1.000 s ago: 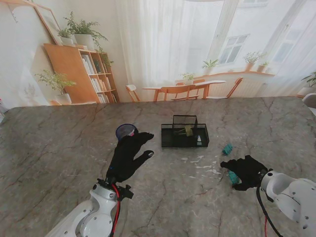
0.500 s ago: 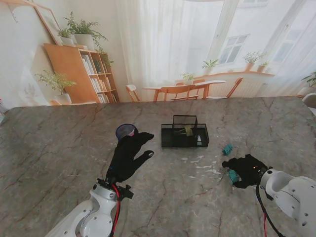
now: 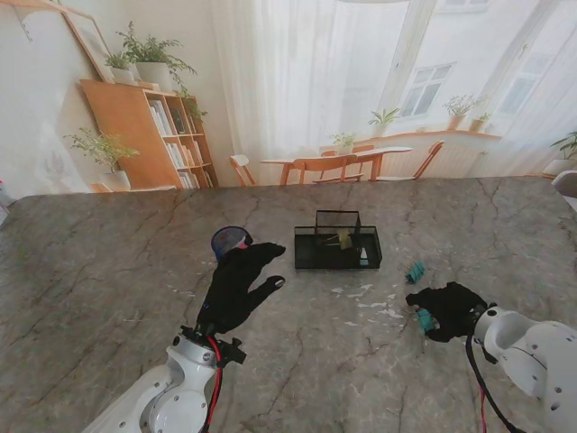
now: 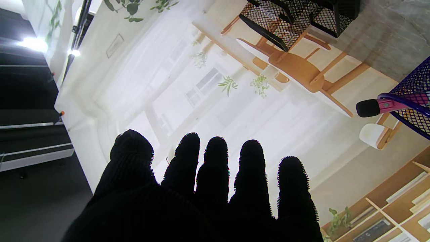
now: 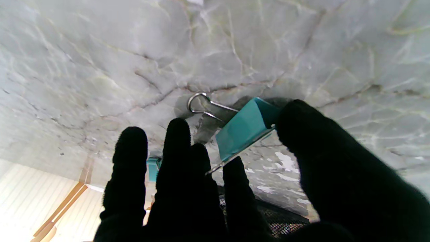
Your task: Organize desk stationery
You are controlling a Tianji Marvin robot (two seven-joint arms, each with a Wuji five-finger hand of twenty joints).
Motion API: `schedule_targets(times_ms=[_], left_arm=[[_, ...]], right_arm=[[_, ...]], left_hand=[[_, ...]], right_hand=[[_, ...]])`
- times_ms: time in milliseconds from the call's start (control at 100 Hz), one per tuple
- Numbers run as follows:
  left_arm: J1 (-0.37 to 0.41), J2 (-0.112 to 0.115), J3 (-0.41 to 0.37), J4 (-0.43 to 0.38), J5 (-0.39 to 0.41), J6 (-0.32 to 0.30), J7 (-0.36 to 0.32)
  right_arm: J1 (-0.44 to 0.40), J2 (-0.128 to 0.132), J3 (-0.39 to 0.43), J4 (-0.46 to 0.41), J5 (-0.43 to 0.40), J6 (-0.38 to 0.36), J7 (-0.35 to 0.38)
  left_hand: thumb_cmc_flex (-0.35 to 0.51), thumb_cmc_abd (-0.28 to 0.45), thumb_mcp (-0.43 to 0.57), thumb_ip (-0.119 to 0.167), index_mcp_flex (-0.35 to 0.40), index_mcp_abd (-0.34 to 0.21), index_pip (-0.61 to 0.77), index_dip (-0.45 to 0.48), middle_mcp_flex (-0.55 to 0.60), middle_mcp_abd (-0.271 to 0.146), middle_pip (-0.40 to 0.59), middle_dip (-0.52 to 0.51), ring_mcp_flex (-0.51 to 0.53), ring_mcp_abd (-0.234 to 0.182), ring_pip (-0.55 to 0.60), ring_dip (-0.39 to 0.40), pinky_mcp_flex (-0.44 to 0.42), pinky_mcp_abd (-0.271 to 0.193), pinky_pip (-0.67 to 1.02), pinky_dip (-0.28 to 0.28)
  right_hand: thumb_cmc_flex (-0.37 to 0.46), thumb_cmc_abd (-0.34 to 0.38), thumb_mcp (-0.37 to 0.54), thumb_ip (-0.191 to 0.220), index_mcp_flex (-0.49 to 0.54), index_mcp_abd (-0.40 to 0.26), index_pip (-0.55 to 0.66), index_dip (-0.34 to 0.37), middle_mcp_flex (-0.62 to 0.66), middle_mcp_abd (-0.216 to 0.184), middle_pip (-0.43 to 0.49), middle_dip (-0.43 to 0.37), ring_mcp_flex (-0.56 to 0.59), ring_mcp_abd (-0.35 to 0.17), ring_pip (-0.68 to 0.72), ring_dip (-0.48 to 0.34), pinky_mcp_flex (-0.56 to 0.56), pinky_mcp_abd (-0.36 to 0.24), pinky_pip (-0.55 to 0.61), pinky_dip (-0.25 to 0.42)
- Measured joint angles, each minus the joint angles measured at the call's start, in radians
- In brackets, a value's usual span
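Two teal binder clips lie at the right of the table. One clip (image 5: 245, 129) sits under the right hand (image 3: 446, 310), between thumb (image 5: 302, 134) and fingers (image 5: 178, 141), its wire handle pointing away from the palm toward the marble. I judge it still on the table (image 3: 108, 262), the hand still closing. A second clip (image 3: 415, 271) lies just beyond, apart from the hand. Farther left stands the black mesh tray (image 3: 337, 246), with bare marble between for carrying. The left hand (image 3: 236, 287) hovers spread and holding nothing, near a purple mesh cup (image 3: 228, 239).
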Motion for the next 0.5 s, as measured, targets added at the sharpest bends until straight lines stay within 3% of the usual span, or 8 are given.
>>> schedule_targets(times_ms=[130,310,370,390,500], left_arm=[[-0.001,0.000,0.002,0.000,0.001,0.003,-0.001],[-0.003,0.000,0.004,0.000,0.002,0.005,-0.002],[-0.003,0.000,0.004,0.000,0.002,0.006,-0.003],[-0.004,0.000,0.005,0.000,0.002,0.006,-0.003],[-0.004,0.000,0.005,0.000,0.002,0.006,-0.005]], right_arm=[[0.004,0.002,-0.006,0.007,-0.027,-0.004,-0.030],[0.009,0.003,-0.014,0.014,-0.030,-0.001,-0.055],[0.010,0.003,-0.015,0.016,-0.029,0.001,-0.061],[0.010,0.003,-0.016,0.017,-0.029,0.002,-0.063],[0.012,0.004,-0.021,0.025,-0.027,0.006,-0.080]], left_hand=[[0.000,0.000,0.000,0.000,0.000,0.000,0.000,0.000,0.000,0.000,0.000,0.000,0.000,0.000,0.000,0.000,0.000,0.000,0.000,0.000],[0.000,0.000,0.000,0.000,0.000,0.000,0.000,0.000,0.000,0.000,0.000,0.000,0.000,0.000,0.000,0.000,0.000,0.000,0.000,0.000],[0.000,0.000,0.000,0.000,0.000,0.000,0.000,0.000,0.000,0.000,0.000,0.000,0.000,0.000,0.000,0.000,0.000,0.000,0.000,0.000],[0.000,0.000,0.000,0.000,0.000,0.000,0.000,0.000,0.000,0.000,0.000,0.000,0.000,0.000,0.000,0.000,0.000,0.000,0.000,0.000],[0.000,0.000,0.000,0.000,0.000,0.000,0.000,0.000,0.000,0.000,0.000,0.000,0.000,0.000,0.000,0.000,0.000,0.000,0.000,0.000]], right_hand=[[0.014,-0.012,0.033,0.000,0.021,0.004,0.012,0.003,0.041,0.000,0.011,0.001,0.060,-0.020,0.040,0.005,0.047,-0.011,0.017,0.000],[0.040,-0.017,0.033,0.000,0.077,0.013,0.033,-0.009,0.125,0.023,0.130,0.020,0.148,-0.045,0.083,0.012,0.128,-0.021,0.038,0.011],[0.062,-0.030,0.049,-0.030,0.094,0.018,0.048,-0.009,0.196,0.026,0.207,0.065,0.197,-0.047,0.098,0.012,0.169,-0.027,0.057,0.011],[0.067,-0.055,0.049,-0.057,0.097,0.021,0.051,-0.009,0.233,0.024,0.239,0.085,0.217,-0.047,0.109,0.012,0.187,-0.029,0.063,0.011],[0.067,-0.073,0.049,-0.080,0.100,0.022,0.083,-0.009,0.261,0.025,0.240,0.093,0.250,-0.047,0.124,0.014,0.230,-0.036,0.080,0.011]])
